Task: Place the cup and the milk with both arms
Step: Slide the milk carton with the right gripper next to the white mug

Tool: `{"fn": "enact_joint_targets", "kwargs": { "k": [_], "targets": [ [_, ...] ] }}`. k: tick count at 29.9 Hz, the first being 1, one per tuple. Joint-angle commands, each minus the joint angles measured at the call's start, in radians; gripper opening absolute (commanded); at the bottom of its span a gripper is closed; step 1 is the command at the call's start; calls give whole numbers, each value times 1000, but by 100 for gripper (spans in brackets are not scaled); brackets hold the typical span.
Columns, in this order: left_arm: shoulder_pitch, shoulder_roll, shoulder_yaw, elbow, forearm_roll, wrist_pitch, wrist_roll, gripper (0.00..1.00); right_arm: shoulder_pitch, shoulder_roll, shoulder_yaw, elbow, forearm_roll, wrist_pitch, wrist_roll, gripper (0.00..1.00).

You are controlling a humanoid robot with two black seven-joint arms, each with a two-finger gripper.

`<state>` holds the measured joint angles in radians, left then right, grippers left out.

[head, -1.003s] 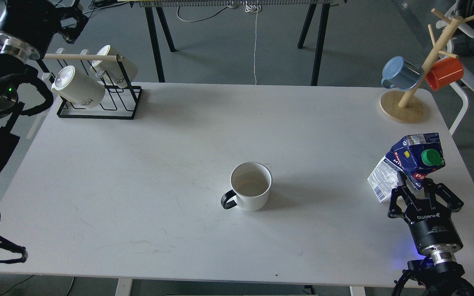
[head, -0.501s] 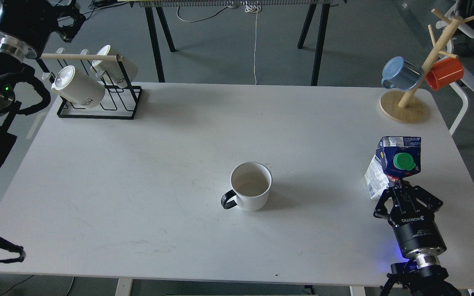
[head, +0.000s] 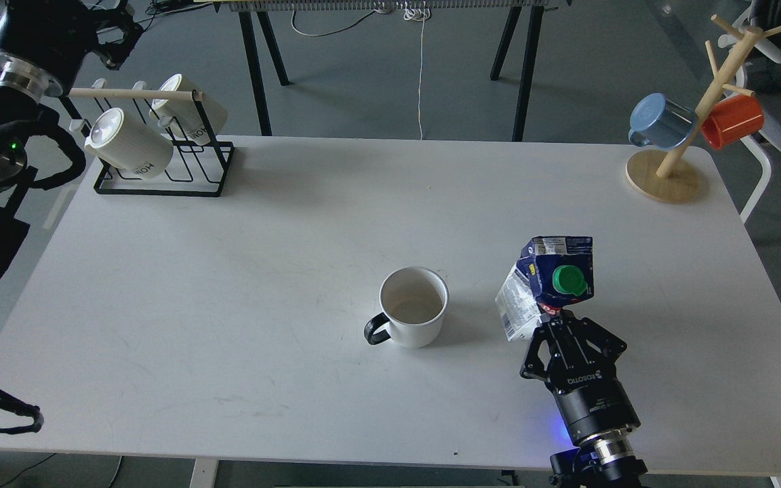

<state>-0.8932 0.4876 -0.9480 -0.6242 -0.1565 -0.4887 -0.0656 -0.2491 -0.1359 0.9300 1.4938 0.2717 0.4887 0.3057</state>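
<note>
The left pincer (head: 102,30) is at the far left, above the rack (head: 160,159), too dark to tell its state; the cup (head: 412,306) stands upright in the middle of the tabletop (head: 228,285); near on its right, the right pincer (head: 556,324) holds the milk (head: 550,285), tilted.

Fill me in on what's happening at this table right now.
The right claw is shut on the milk carton, holding it beside the white cup, which stands upright mid-table with no hand on it. The left arm is off the table's left side and holds nothing visible; its claw can't be made out. Two pale mugs hang on a black rack, and a blue and an orange mug on a wooden mug tree.
</note>
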Motion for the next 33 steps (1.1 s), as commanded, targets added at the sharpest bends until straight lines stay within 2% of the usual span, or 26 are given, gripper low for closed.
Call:
{"fn": "enact_joint_targets", "kwargs": {
  "k": [1, 23, 33],
  "targets": [
    [0, 0, 0, 0, 0, 0, 1, 99, 5, 28, -8, -1, -2, 0, 1, 9],
    [-1, 3, 2, 0, 3, 0, 3, 99, 103, 119, -85, -107, -19, 0, 1, 10],
    [-3, 3, 8, 1, 5, 0, 3, 99, 114, 122, -92, -138, -19, 0, 1, 16]
  ]
}}
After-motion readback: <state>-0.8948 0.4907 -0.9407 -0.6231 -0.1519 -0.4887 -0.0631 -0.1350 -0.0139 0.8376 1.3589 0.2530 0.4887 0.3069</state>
